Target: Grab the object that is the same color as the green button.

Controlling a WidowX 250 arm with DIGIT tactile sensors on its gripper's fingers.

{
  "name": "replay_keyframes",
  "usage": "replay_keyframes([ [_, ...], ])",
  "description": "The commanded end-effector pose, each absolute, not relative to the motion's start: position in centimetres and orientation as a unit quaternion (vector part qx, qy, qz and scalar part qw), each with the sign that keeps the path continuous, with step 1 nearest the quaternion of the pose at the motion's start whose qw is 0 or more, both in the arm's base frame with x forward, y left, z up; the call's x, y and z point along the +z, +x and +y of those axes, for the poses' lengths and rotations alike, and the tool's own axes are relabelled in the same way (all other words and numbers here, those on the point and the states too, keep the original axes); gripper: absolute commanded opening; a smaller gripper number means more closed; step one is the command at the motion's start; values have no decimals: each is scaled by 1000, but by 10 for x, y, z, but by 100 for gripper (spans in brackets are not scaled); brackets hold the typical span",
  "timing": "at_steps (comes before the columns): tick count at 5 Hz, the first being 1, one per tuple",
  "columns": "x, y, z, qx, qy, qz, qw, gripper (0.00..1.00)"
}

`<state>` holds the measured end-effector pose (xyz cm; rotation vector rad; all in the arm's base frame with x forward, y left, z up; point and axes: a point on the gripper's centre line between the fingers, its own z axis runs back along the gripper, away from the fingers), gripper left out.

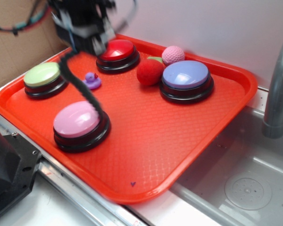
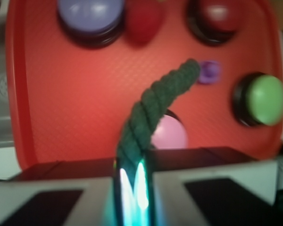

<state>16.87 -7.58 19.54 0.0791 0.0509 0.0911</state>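
Note:
The object, a dark green twisted rope piece (image 1: 82, 90) (image 2: 153, 106), hangs in the air over the orange tray (image 1: 179, 141). My gripper (image 1: 79, 46) (image 2: 134, 186) is shut on one end of it, above the tray's back left part and blurred. The free end dangles over the pink dome button (image 1: 78, 120) (image 2: 172, 135). The pale green button (image 1: 42, 75) (image 2: 264, 100) sits on its black base at the tray's left edge, apart from the rope.
A red button (image 1: 118, 51), a lavender-blue button (image 1: 186, 75), a small purple duck (image 1: 91, 80), a red ball (image 1: 150, 71) and a pink ball (image 1: 173, 54) share the tray. A metal sink (image 1: 245, 188) and grey faucet (image 1: 278, 89) lie to the right.

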Motion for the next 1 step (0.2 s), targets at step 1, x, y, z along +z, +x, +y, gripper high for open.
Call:
replay_keyframes([
  [1,267,151,-59,96,43,-25,994,0],
])
